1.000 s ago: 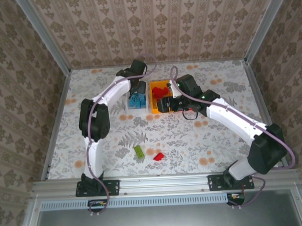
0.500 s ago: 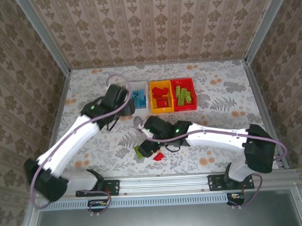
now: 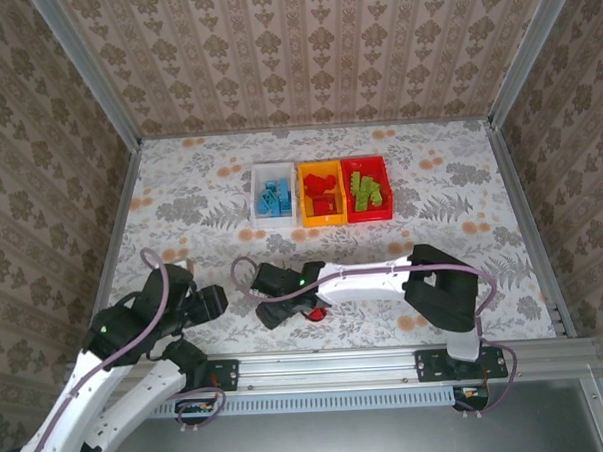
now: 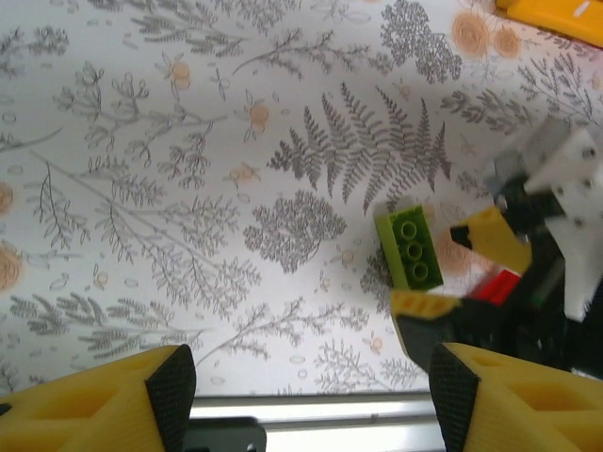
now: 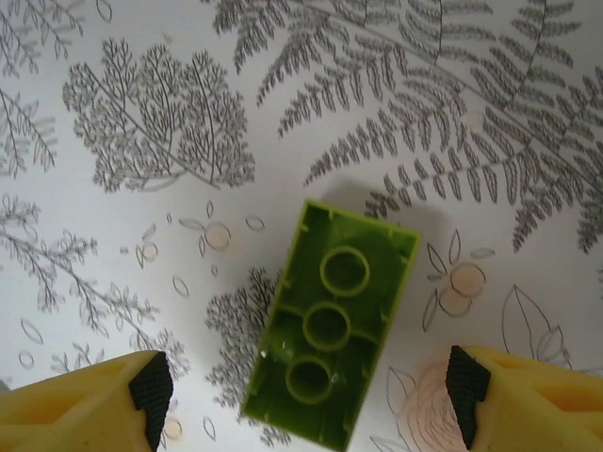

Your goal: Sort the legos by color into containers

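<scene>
In the left wrist view the red brick (image 4: 497,282) sits mostly hidden behind the right gripper (image 4: 431,271), and the orange-yellow bin (image 4: 556,14) is cut off at the top corner. From above, the left arm (image 3: 93,380) runs off the bottom edge.

The lime brick (image 5: 330,334) lies hollow side up, a red brick (image 3: 315,312) seemingly at its 4 o'clock, three part-filled bins (image 3: 322,223) at 12 o'clock.

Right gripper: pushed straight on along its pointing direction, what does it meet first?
Right gripper, jaws open, points down at the lime green brick lying between them; it likely meets that first, though depth is unclear.
</scene>
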{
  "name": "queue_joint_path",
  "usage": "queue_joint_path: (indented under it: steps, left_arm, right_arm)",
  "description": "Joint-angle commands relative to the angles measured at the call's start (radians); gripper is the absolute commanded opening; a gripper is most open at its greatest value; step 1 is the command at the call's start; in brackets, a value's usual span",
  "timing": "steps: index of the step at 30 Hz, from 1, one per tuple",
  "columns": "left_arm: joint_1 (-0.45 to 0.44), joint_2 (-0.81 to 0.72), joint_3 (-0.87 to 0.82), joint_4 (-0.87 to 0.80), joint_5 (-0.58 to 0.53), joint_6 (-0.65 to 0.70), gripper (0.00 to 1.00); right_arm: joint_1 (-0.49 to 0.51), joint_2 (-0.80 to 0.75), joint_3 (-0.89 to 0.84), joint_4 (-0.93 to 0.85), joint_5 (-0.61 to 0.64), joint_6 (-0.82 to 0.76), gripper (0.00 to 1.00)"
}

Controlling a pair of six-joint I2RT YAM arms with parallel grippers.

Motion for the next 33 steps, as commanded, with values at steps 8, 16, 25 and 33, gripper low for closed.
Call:
queue_joint_path:
  steps: [8, 16, 25, 33]
  left_arm:
    - [0.003, -0.017, 0.018, -0.047, 0.048, 0.005, 0.69]
    - [0.003, -0.016, 0.009, 0.019, 0.085, 0.033, 0.68]
    - [0.000, 0.170, 0.042, 0.328, 0.181, 0.133, 0.68]
    - [-0.061, 0.553, 0.203, 0.637, 0.182, 0.223, 0.68]
  right_arm:
    - [-0.002, 0.145, 0.152, -0.182, 0.059, 0.076, 0.62]
    - [-0.021, 0.146, 0.149, -0.199, 0.059, 0.066, 0.38]
    - [-0.191, -0.188, 0.032, -0.222, 0.176, 0.016, 0.28]
    - [-0.580, -0.313, -0.013, -0.185, 0.112, -0.099, 0.28]
